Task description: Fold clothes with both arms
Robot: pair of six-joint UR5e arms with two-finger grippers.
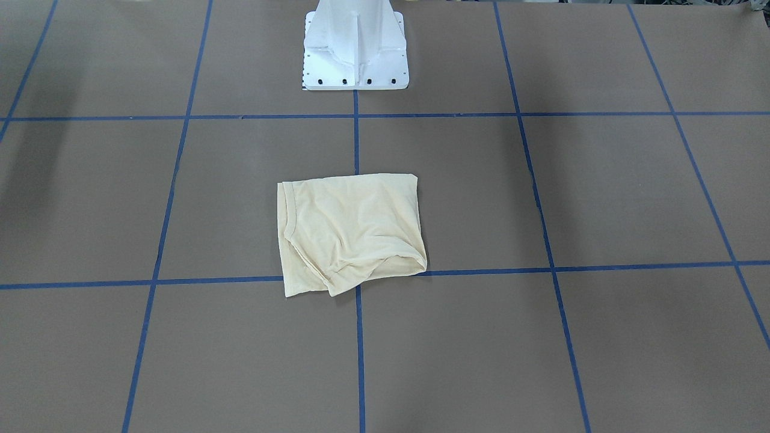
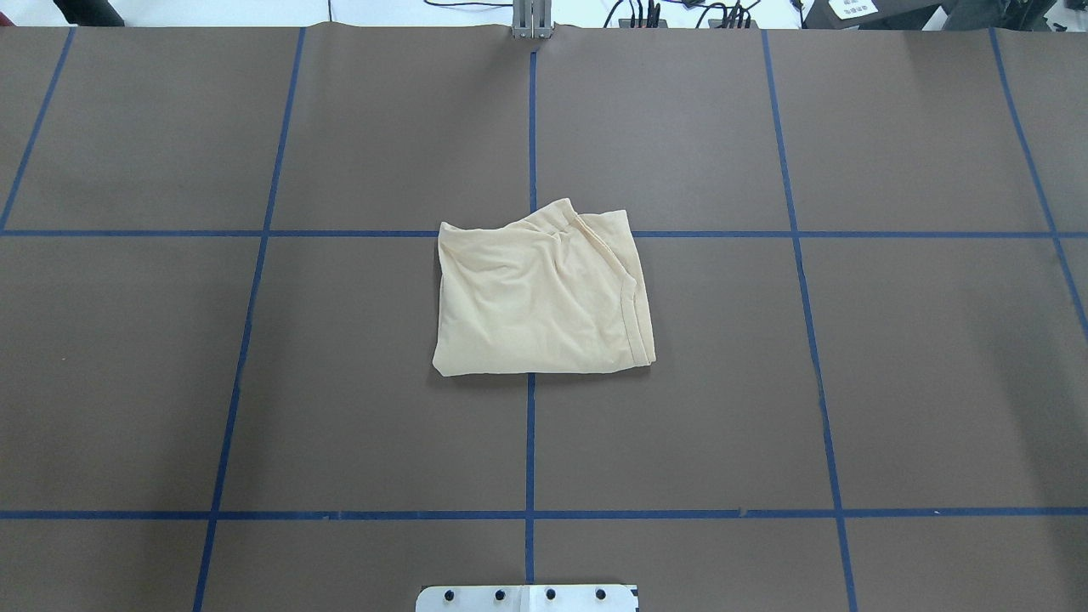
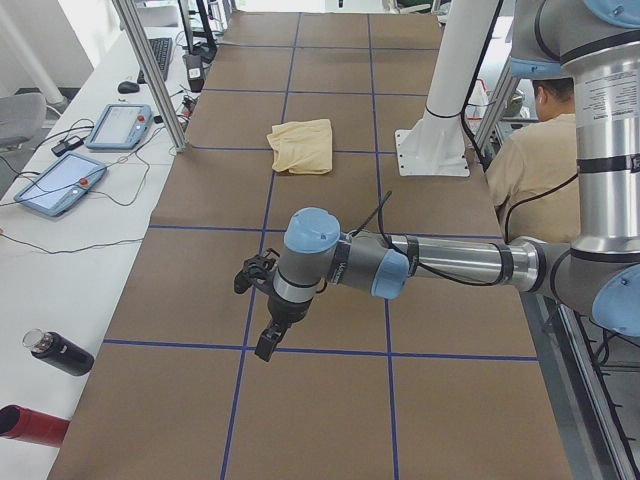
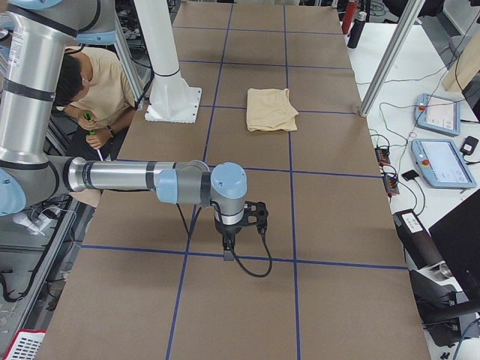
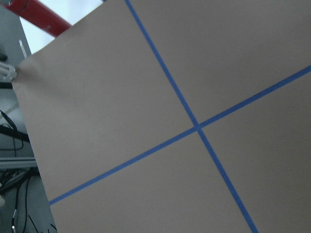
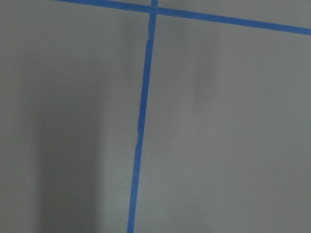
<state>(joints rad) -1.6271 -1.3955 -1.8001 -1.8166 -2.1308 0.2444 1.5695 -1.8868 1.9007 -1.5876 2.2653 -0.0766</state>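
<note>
The shirt point(image 2: 540, 297) lies as a compact folded packet in the middle of the desk point(image 2: 340, 127), between the two pairs of fingers and well apart from both. The left fingers point(image 3: 266, 343) hang over bare paper at one end, the right fingers point(image 4: 227, 253) at the other. Whether either pair is open or closed I cannot tell. The fold looks about done. Any last tidy should come straight down from above, both sides together, pinching only the rumpled corner and never dragging the packet.
</note>
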